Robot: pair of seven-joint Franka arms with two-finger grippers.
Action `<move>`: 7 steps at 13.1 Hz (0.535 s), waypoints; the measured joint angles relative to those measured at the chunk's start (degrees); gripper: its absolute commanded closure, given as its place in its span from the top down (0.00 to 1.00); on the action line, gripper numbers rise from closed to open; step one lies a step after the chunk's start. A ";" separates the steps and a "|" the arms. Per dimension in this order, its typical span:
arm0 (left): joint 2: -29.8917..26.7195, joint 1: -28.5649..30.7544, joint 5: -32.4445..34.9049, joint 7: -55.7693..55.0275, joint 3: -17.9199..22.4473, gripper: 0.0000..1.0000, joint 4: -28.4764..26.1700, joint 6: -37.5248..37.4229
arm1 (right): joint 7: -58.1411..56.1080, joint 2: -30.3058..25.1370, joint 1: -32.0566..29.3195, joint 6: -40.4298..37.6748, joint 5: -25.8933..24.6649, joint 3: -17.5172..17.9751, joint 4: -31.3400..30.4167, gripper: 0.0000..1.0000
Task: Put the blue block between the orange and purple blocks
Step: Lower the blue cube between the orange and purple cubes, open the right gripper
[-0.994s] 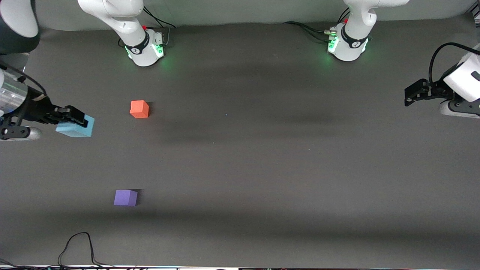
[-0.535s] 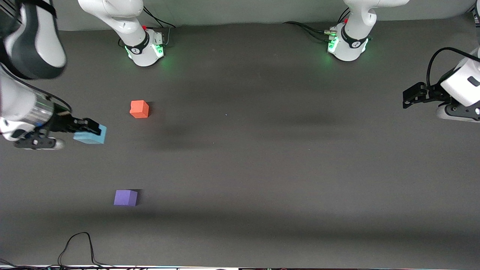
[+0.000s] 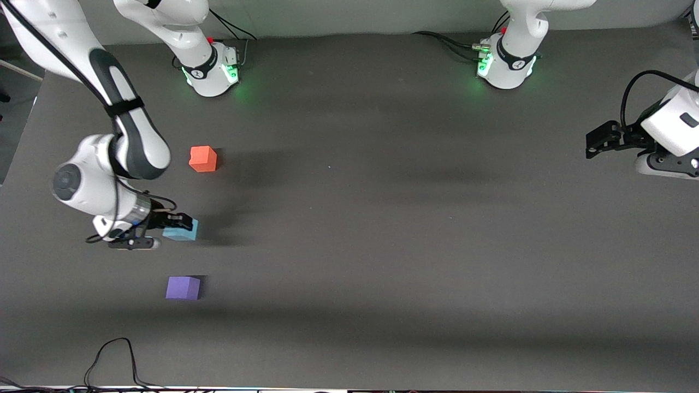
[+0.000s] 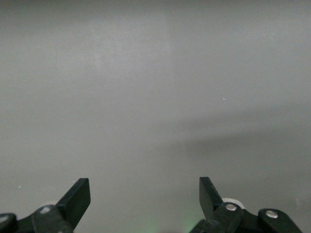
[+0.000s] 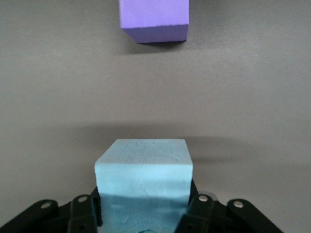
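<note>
Blue block (image 3: pixel 182 231) sits pinched between the fingers of your right gripper (image 3: pixel 177 222), which clamps it from both sides; in the right wrist view the block (image 5: pixel 143 187) fills the space between the two black fingers (image 5: pixel 198 212), its top face level and its forward face clear of them. You will find the block over the stretch of table (image 3: pixel 382 229) between the other two cubes, toward the right arm's end; whether its underside touches the mat, you cannot tell from these views. Purple block (image 3: pixel 183 287) lies nearer to the front camera than the blue one, with a clear band of bare mat between them, confirmed in the right wrist view, where the purple block (image 5: pixel 154 20) stands squarely ahead of the held cube and well apart from it. Orange block (image 3: pixel 203 159) lies farther from the front camera, with an open gap of mat separating it from the blue one, wider than the gap on the purple side. Open mat extends toward the left arm's end of the table. A black cable (image 3: pixel 112 360) loops along the table edge nearest the front camera. Your left gripper (image 3: pixel 598 139) waits over the left arm's end of the table, its fingers (image 4: pixel 75 200) spread wide with nothing between them.
</note>
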 measured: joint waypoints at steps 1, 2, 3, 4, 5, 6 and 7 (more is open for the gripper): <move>0.00 0.00 -0.03 0.00 0.00 1.00 0.01 0.00 | 0.00 1.77 0.20 2.86 0.00 0.02 -0.68 0.52; 0.00 0.00 -0.05 0.00 0.00 1.00 0.01 0.00 | 0.00 3.27 0.33 5.19 0.00 0.02 -1.10 0.52; 0.00 0.00 -0.07 0.00 0.00 1.00 0.01 0.00 | -0.01 4.33 0.39 6.61 0.00 0.02 -1.41 0.52; 0.00 0.00 -0.08 0.00 0.00 1.00 0.01 0.00 | -0.01 4.78 0.43 7.54 0.00 0.03 -1.88 0.52; 0.00 0.00 -0.08 0.00 0.00 1.00 0.01 0.00 | -0.02 4.47 0.47 7.74 -0.02 0.04 -2.24 0.52; 0.00 0.00 -0.09 0.00 0.00 1.00 0.01 0.00 | -0.04 4.08 0.47 7.75 -0.03 0.04 -2.95 0.52; 0.00 0.00 -0.09 0.00 0.00 1.00 0.01 0.00 | -0.12 3.67 0.49 7.88 -0.20 0.04 -3.65 0.52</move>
